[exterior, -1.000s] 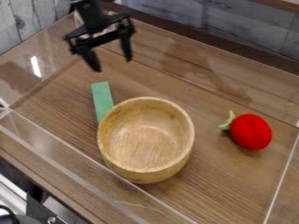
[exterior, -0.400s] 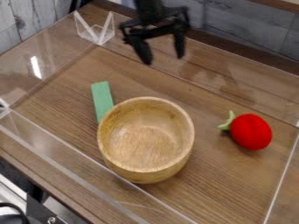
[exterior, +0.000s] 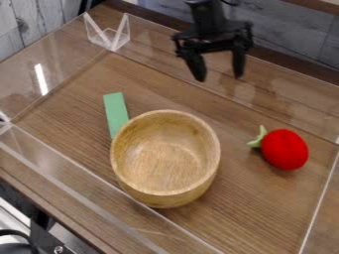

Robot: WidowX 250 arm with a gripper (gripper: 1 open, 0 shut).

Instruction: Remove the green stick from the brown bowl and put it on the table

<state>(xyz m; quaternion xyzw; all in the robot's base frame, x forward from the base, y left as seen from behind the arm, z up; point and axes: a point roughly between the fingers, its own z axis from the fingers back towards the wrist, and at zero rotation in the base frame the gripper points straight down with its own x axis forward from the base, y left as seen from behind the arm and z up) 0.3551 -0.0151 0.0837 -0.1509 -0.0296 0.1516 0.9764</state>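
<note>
The green stick (exterior: 115, 113) is lying out on the wooden table (exterior: 79, 133), left of the frame's centre, right at the upper left edge of the brown bowl (exterior: 166, 159), its lower end close against the rim. The bowl is sitting in the lower middle, wide open to me, and I'm seeing bare wood grain inside it.

Up at the top, right of centre, the black hand (exterior: 216, 75) is hanging over the table, well apart from stick and bowl, its two fingers spreading wide. It's open, nothing showing between them!

Over on the right, the red strawberry (exterior: 283, 149) is resting with its green leaf (exterior: 260, 137) pointing to the upper left, a gap of table lying between it and the bowl. Nothing is standing between hand and bowl, and the strawberry is sitting off to the side. Clear walling (exterior: 36, 117) is running down the left edge.
</note>
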